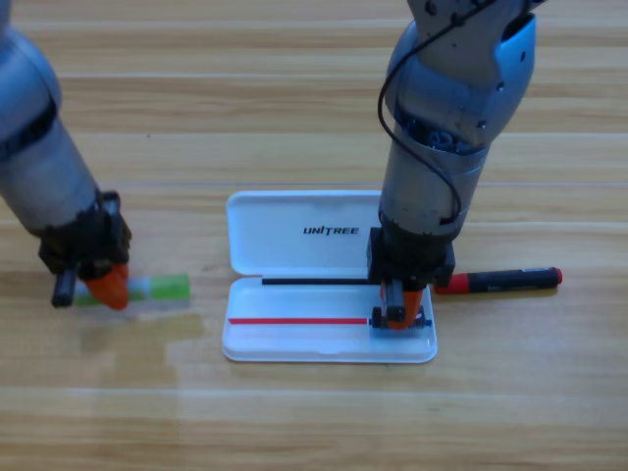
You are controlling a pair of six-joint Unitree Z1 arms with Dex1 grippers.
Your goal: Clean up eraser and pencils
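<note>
Left fingers (110,287) on green-ended pencil (162,287), right fingers (397,316) in white case (294,235), grips unclear; wooden table (314,422).

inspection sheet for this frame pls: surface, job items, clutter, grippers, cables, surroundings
Surface: wooden table, a faint sheen left of the case.
Job's things: green pencil lies flat on the table at far left; red pencil lies flat just right of the case; eraser not visible.
Clutter: open white case, lid folded back.
Grippers: left gripper is down at the green pencil's left end; right gripper points down into the case's tray at its right end.
Cables: black cable loops along the right arm.
Surroundings: nothing seen.
</note>
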